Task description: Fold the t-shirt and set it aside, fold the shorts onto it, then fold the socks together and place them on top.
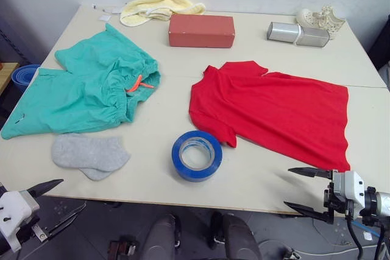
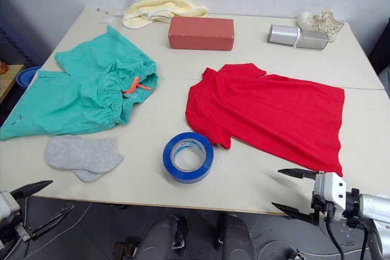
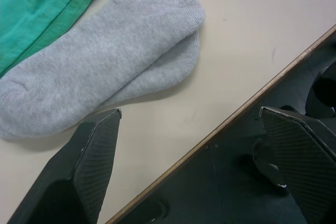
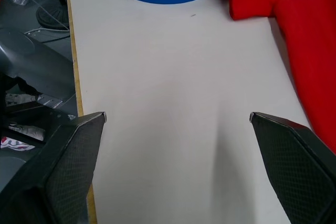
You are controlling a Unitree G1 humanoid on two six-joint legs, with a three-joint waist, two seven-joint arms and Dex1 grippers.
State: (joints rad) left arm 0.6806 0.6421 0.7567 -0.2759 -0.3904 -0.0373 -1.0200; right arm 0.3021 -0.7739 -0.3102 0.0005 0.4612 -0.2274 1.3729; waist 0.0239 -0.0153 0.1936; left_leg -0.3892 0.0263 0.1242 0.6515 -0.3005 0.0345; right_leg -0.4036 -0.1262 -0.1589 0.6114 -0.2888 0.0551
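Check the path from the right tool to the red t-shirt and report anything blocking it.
Nothing visible blocks it. The right tool hangs open at the table's near edge, with only bare table between it and the t-shirt. The blue tape roll sits off to the side.

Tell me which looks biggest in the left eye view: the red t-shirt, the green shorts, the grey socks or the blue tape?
1. t-shirt and shorts: they look about alike, too close to rank.
2. socks.
3. blue tape roll, though it looks nearly as big as the socks.
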